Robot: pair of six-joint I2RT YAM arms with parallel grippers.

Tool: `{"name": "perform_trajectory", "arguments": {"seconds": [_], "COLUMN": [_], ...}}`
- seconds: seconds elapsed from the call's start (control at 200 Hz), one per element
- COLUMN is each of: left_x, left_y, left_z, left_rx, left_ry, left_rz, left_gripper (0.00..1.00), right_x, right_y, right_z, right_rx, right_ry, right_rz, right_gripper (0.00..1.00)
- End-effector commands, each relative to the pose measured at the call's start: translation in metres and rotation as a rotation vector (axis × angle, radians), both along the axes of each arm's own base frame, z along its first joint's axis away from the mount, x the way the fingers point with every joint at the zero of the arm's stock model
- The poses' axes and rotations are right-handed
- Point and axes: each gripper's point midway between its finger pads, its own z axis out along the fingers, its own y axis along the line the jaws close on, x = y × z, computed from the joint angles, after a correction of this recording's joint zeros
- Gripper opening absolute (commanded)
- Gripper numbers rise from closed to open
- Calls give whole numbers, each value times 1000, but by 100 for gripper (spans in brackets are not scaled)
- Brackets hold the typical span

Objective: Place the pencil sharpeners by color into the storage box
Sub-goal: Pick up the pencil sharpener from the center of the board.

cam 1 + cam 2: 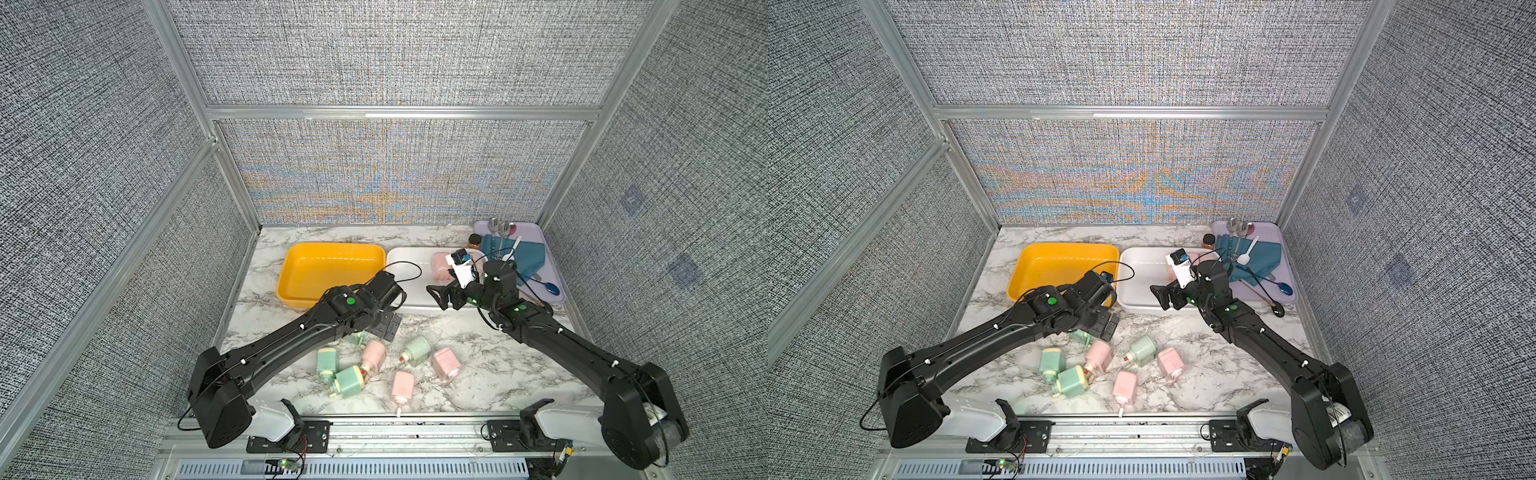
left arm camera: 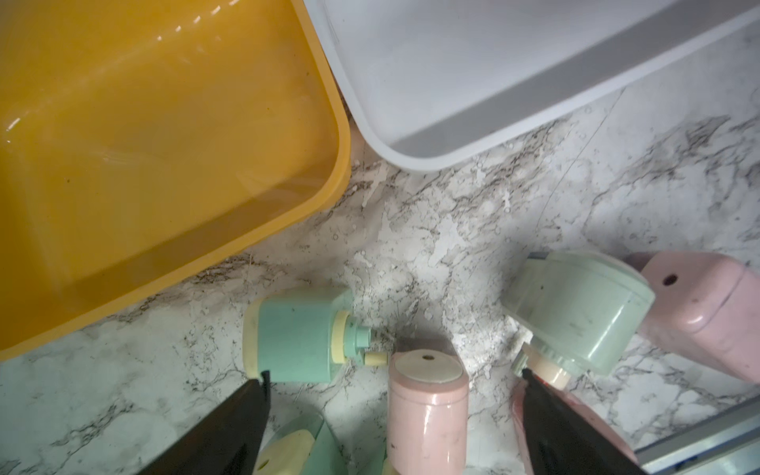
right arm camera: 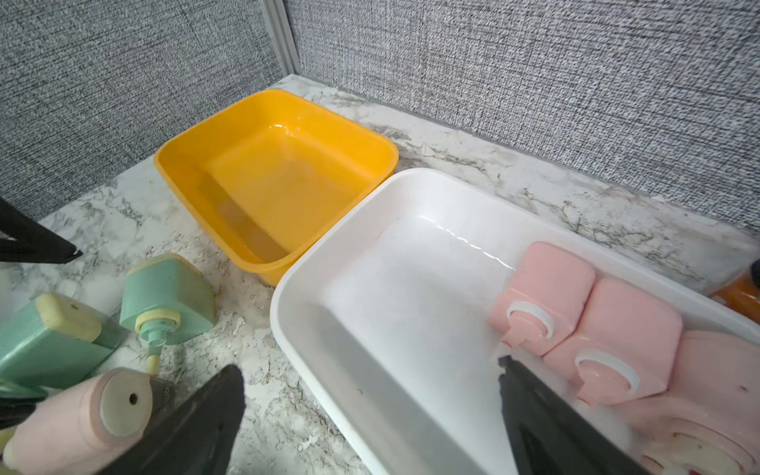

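Currently, sorting in progress. Left gripper point(image 2: 395, 376): jaws spread wide, nothing held, well above the loose pile — a pink sharpener point(image 2: 427, 407) lies between its fingers, a green sharpener point(image 2: 296, 333) just beside one tip; seemingly lined up for a pick. Right gripper point(image 3: 370, 366): equally wide, empty, at the white box point(image 3: 329, 251) rim; three boxed pink sharpeners point(image 3: 629, 329) sit packed just past one finger, leaving floor free. Yellow box point(image 3: 193, 185) ahead holds none — presumably kept for greens.
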Motion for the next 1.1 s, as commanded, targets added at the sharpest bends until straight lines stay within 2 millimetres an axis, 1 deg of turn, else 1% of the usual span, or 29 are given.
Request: {"name": "perform_trajectory", "arguments": {"seconds": [0.0,0.18,0.315,0.43,0.53,0.65,0.791,0.921,0.981,1.046,1.096], "left_x": [-24,-59,-69,-68,-66,-67,-80,-81,-81,-77,-71], "left_y": [9,0,-6,-3,-1,-4,-14,-7,-8,-5,2], "left_z": [-14,-35,-55,-67,-73,-77,-78,-76,-75,-77,-80], "left_rx": [53,26,11,42,57,52,1,9,-8,8,51], "left_ry": [74,134,162,169,161,176,237,233,228,206,182], "left_rz": [-42,-108,-125,-112,-106,-117,-167,-139,-136,-117,-88], "left_gripper": [99,98,97,96,96,94,91,90,90,89,89], "right_x": [-2,1,3,1,-1,-3,-3,-3,-1,0,1], "right_y": [9,6,7,7,5,3,2,2,2,3,3], "right_z": [12,12,14,16,17,19,21,23,24,25,24], "right_rx": [-4,-13,-6,-4,-3,0,3,7,14,20,23], "right_ry": [-48,-56,-61,-69,-73,-80,-87,-90,-94,-96,-95], "right_rz": [58,35,33,35,30,22,18,13,10,9,7], "right_gripper": [99,99,99,99,99,99,99,98,99,99,99]}}
